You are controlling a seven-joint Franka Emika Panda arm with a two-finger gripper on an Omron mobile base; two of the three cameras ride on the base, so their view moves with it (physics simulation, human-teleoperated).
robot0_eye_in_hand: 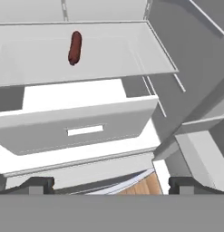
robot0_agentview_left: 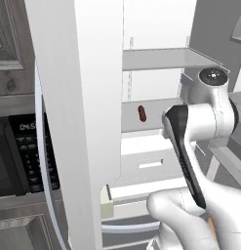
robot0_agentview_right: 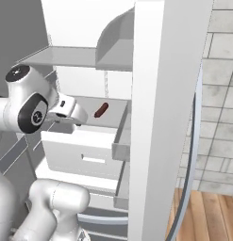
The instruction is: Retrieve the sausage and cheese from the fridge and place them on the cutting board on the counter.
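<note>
Left base view: the fridge [robot0_agentview_left: 78, 122] stands open, one white door edge filling the middle of the frame. Behind it, white shelves run across the interior. The sausage [robot0_agentview_left: 141, 113] — a small dark red-brown cylinder — lies on the middle shelf [robot0_agentview_left: 146, 119], roughly upright in the frame. Below that shelf sits a white drawer [robot0_agentview_left: 146, 163] with a slot handle. The white arm [robot0_agentview_left: 205, 122] rises from the lower right, its dark-trimmed joint in front of the shelf's right end. A black microwave [robot0_agentview_left: 19, 156] shows at far left.

Right base view: the arm comes up from the lower left and its hand reaches in over the drawer. The sausage lies tilted on the shelf, just right of the hand. A door edge fills the right half, with a tiled wall [robot0_agentview_right: 221, 94] beyond.

Hand view: the gripper [robot0_eye_in_hand: 111, 183] is spread wide and holds nothing — its two dark fingertips [robot0_eye_in_hand: 38, 185] sit far apart at the bottom. The sausage lies on the shelf at upper left, well apart from the fingertips, above the drawer.
</note>
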